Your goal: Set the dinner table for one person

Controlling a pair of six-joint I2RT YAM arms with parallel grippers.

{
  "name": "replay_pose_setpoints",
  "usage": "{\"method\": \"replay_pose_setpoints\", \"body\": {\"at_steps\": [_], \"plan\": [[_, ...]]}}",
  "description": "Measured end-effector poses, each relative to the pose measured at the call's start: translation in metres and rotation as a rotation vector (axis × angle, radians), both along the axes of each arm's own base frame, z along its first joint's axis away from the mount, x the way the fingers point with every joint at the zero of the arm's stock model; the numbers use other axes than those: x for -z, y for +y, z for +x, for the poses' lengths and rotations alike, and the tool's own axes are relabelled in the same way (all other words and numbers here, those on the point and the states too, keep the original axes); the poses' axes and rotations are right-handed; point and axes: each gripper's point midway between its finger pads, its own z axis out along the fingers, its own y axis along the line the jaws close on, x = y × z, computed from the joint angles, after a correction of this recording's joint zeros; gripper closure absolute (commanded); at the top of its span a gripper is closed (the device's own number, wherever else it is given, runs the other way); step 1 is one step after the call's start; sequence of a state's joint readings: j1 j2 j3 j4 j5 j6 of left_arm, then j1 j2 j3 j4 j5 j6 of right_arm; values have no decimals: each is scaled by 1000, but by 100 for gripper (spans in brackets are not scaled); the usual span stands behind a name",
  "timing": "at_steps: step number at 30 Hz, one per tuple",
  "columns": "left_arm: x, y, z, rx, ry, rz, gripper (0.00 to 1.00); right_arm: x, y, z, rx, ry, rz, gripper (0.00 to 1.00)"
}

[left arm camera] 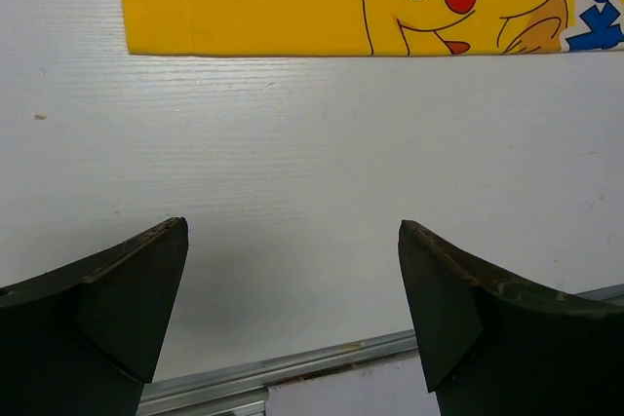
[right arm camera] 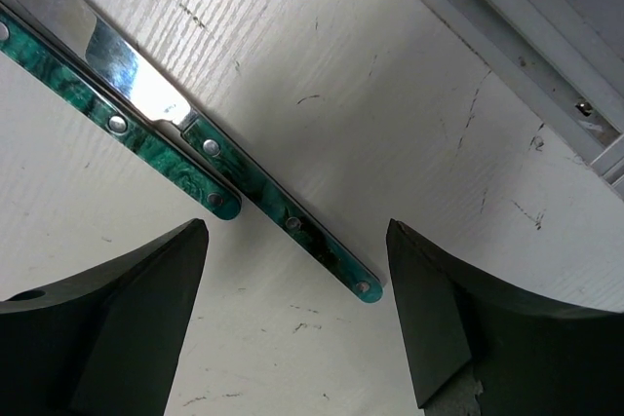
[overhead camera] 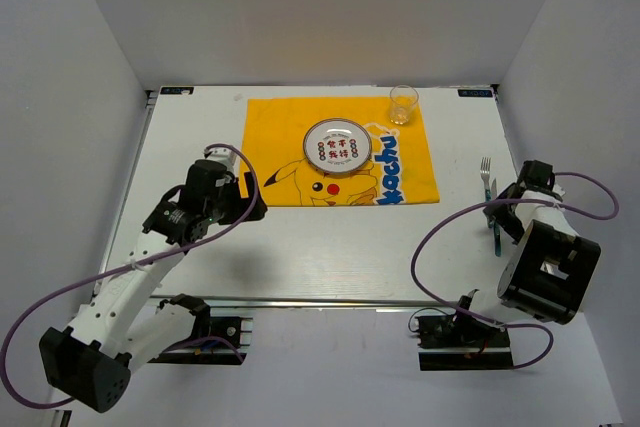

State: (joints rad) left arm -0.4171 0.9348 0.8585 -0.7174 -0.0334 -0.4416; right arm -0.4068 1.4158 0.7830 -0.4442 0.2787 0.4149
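Hovering spread and empty, right gripper [right arm camera: 297,236] sits over green-handled knife [right arm camera: 283,216] and fork [right arm camera: 127,133] lying side by side by the dinner table's [overhead camera: 330,262] right rail. Left gripper [left arm camera: 292,231], likewise released, near yellow mat [overhead camera: 270,122] bearing plate [overhead camera: 337,147], glass [overhead camera: 403,104].

Your left arm [overhead camera: 130,282] is built of white shells and black joint housings, with a black cylinder at its end. Your right arm [overhead camera: 550,267] shows mostly one boxy black housing. A purple cable [overhead camera: 40,305] loops off each. Black base plates [overhead camera: 215,332] sit at the dinner table's [overhead camera: 330,247] near edge. Your left gripper [left arm camera: 292,231] and right gripper [right arm camera: 297,226] have dull black wedge fingers [left arm camera: 107,319] with scuffed edges.
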Motion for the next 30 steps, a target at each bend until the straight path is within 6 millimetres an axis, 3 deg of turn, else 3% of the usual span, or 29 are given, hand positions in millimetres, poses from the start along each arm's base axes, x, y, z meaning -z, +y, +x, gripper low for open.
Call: {"method": "replay_pose_setpoints", "body": {"at_steps": [7,10,17,30], "plan": [[-3,0,-1,3,-11,-4,2,21,10,-11,-3,57,32,23],[-8,0,-2,5,-31,-11,2,22,10,-9,5,41,33,26],[-14,1,-3,8,-52,-18,2,23,11,-4,-2,8,35,53],[-15,1,-4,6,-57,-19,2,22,24,3,-78,10,26,60]]}}
